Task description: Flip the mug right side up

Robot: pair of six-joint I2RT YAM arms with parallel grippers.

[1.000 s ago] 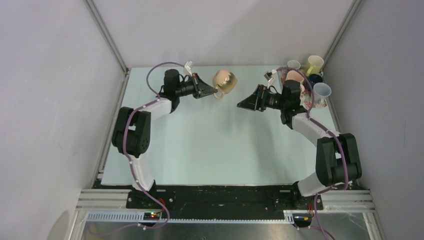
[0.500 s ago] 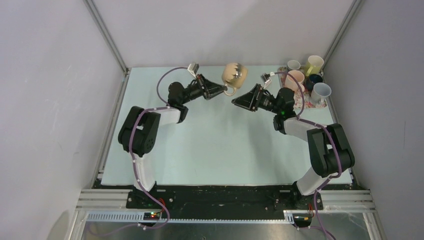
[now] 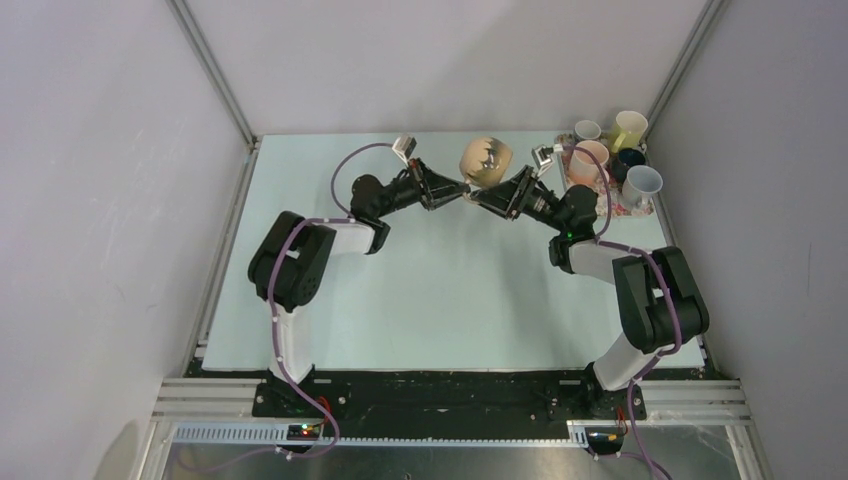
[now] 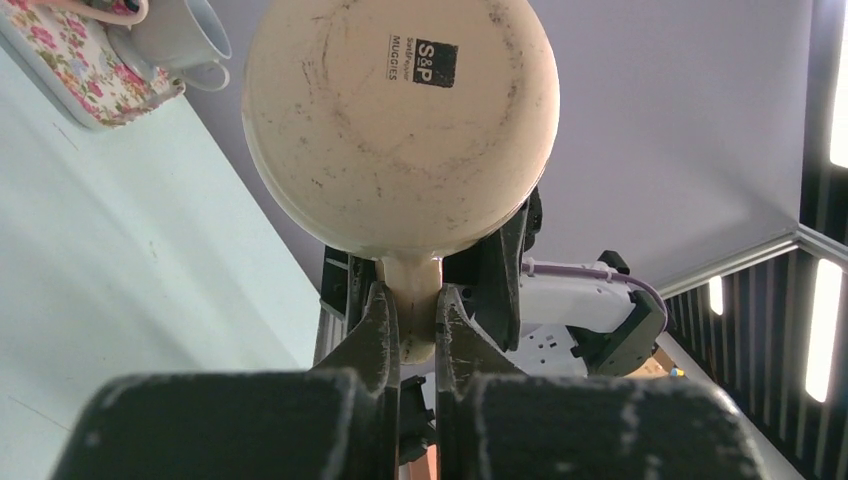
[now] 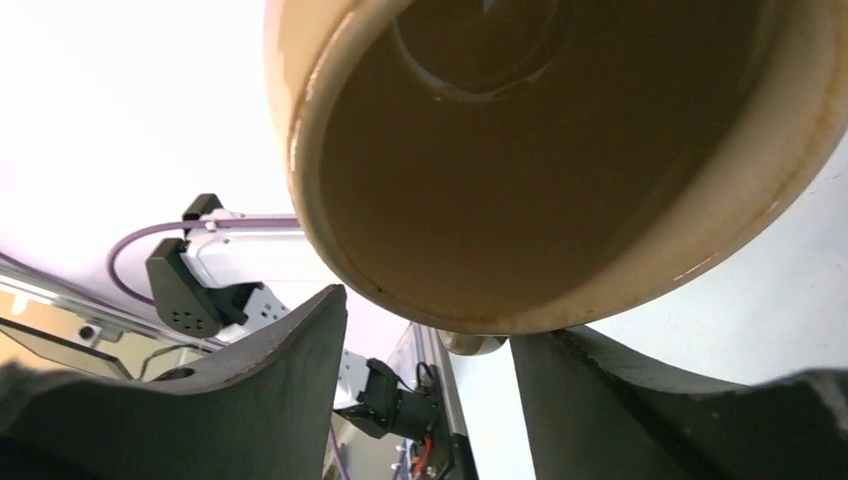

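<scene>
the counter is a pale mint sheet, bare across its middle and near half. it is boxed in by plain grey walls, with aluminium posts running up the two far corners. a black base plate and a metal rail run along the near edge, where the two arms are bolted down.

in the far right corner a flowered tray sits on the counter, crowded with cups: a small white one, a yellow-green one, a dark blue one, a pink one and a taller white one.

the mug is tan and held up off the counter, over the far middle, where both arms meet. it lies on its side in the air. its scuffed base, with a black "s&p" stamp, faces the left wrist camera, and its brown glazed mouth faces the right wrist camera.

the left hand is pinched narrow on the mug's handle. both fingers press against the handle from either side, just below the mug's body.

the right hand comes in from the other side, tip to tip with the left. it is spread wide, one dark finger on each side below the mug's rim. i cannot tell whether it touches the mug.

through the left wrist camera, a corner of the tray and one white cup show beyond the mug, with the grey wall behind.
</scene>
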